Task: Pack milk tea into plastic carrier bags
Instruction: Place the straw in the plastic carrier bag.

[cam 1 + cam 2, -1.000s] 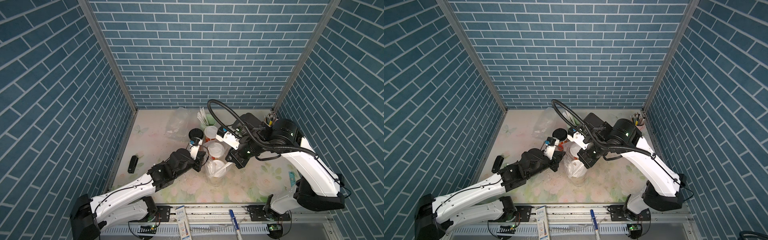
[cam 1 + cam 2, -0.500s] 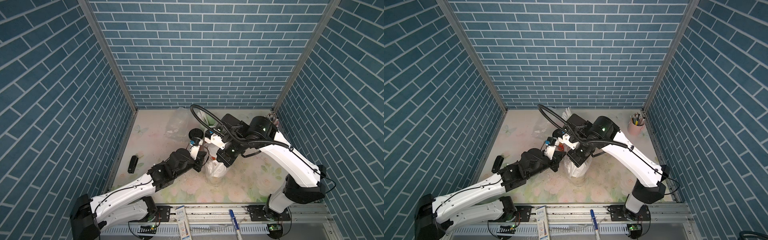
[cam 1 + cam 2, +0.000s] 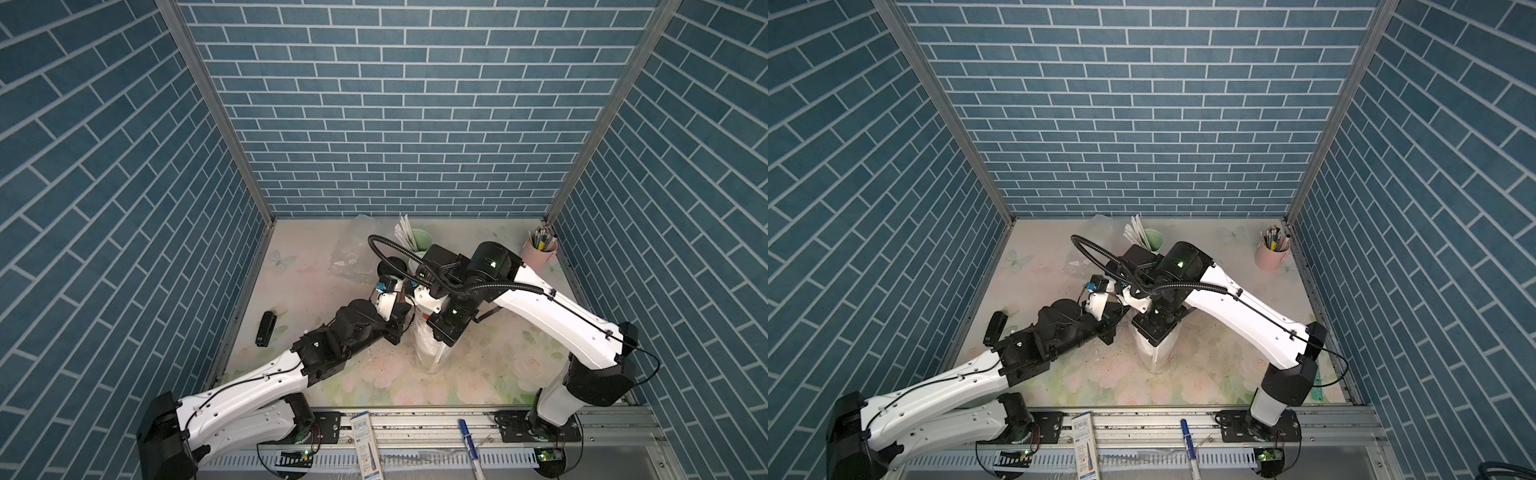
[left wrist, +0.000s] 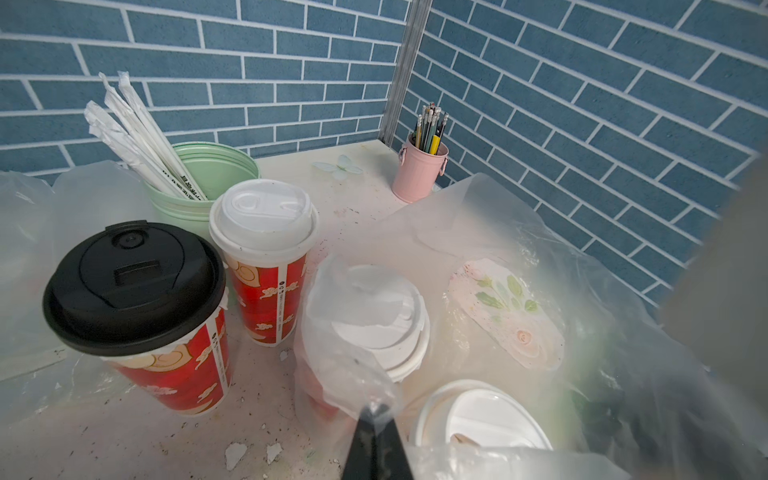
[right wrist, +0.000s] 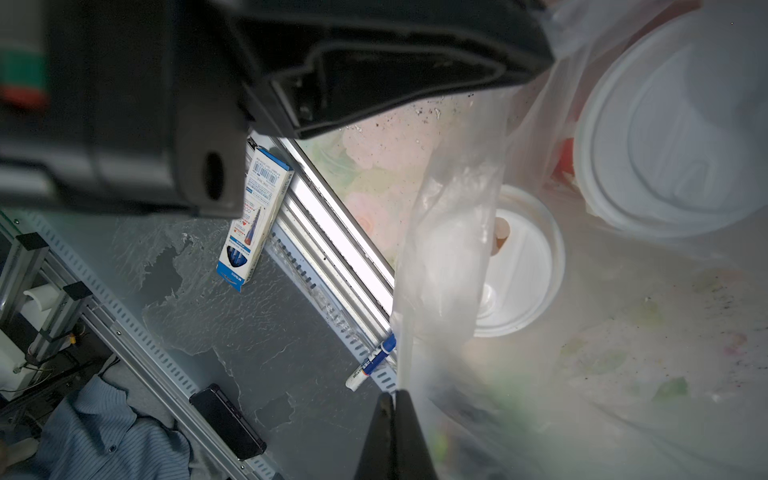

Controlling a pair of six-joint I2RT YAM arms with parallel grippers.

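A clear plastic carrier bag stands mid-table with two white-lidded milk tea cups inside, one showing orange-red through the film, the other beside it. My left gripper is shut on the bag's rim. My right gripper is shut on the opposite rim, right above the bag. Outside the bag stand a red cup with a black lid and a red cup with a white lid. A second clear bag lies crumpled at the back.
A mint-green cup of wrapped straws stands behind the red cups. A pink cup of pens is in the back right corner. A black stapler-like object lies by the left wall. A blue box and marker rest on the front rail.
My right arm has swung left and drawn its side of the bag over the cups toward my left gripper, narrowing the bag's mouth. The left arm has stayed put.
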